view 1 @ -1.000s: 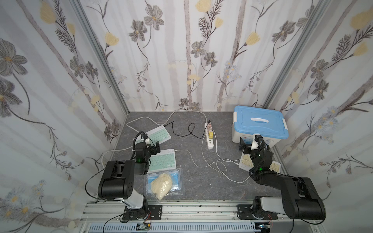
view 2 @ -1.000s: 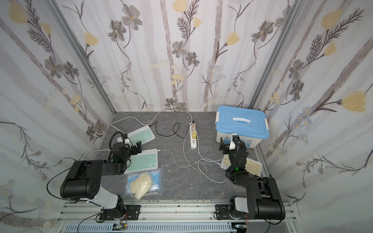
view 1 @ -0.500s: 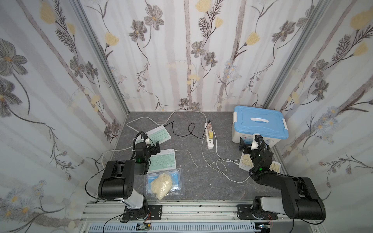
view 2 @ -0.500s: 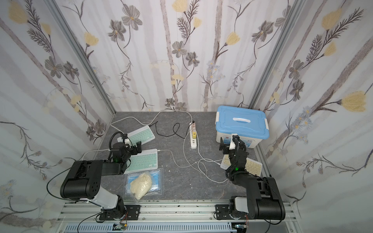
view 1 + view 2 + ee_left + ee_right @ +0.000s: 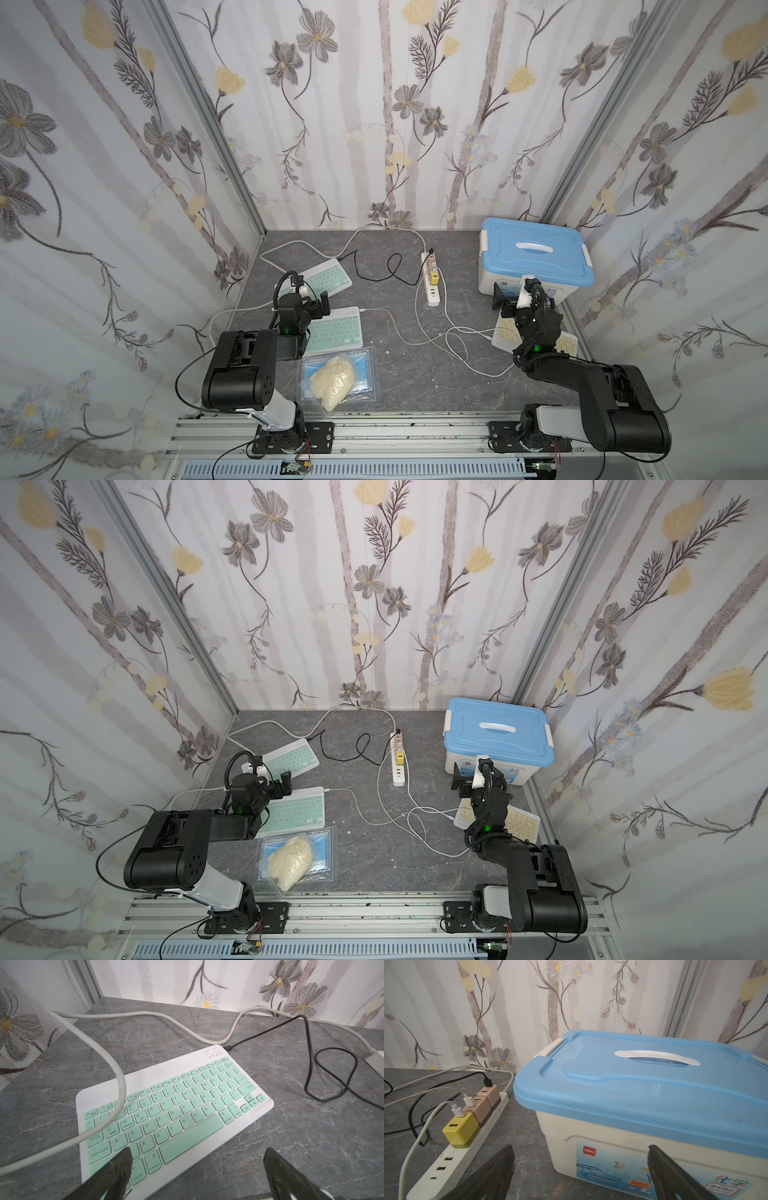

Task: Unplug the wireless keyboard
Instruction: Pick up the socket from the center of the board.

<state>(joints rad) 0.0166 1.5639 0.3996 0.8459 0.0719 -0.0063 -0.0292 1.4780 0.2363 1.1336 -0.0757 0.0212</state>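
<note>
Two mint-green keyboards lie at the left in both top views: the far one and the near one. A yellow-keyed keyboard lies partly under my right arm. In the left wrist view the far mint keyboard has a black cable plug in its back corner. My left gripper hovers open over its front edge. My right gripper is open, holding nothing, in front of the box. A yellow charger and two pink chargers sit in the strip.
A blue-lidded storage box stands at the back right. A clear bag with pale contents lies near the front. A thick white cable crosses the far keyboard's left keys. Thin white cables loop across the middle.
</note>
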